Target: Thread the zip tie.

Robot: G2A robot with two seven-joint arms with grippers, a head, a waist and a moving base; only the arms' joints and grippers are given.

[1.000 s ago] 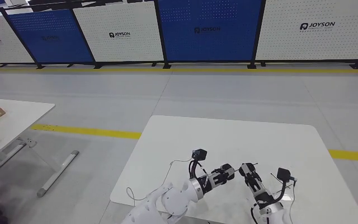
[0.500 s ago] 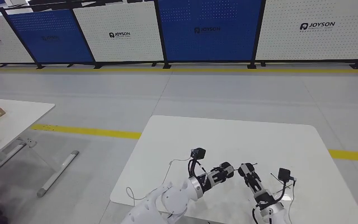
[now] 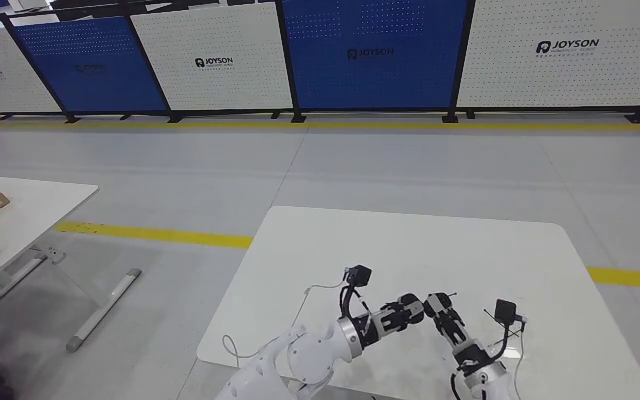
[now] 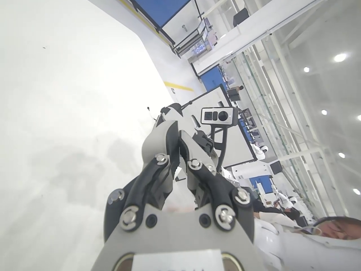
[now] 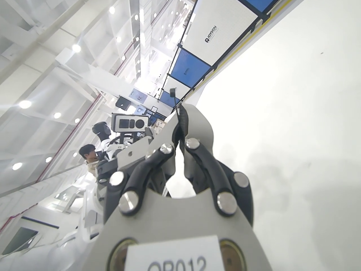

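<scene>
White table (image 3: pixel 400 240); blue and white panels (image 3: pixel 370 50) behind.

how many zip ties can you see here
1. The black zip tie is pinched in the right tool, its head poking out past the tips. The left tool is shut; whether it hides another, I cannot tell.

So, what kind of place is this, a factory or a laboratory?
Most likely an industrial hall used as a robot test area: blue and white perforated partition panels fence off a grey floor marked with a yellow line, a plain white table stands inside, and lamps shine from a high ceiling.
</scene>
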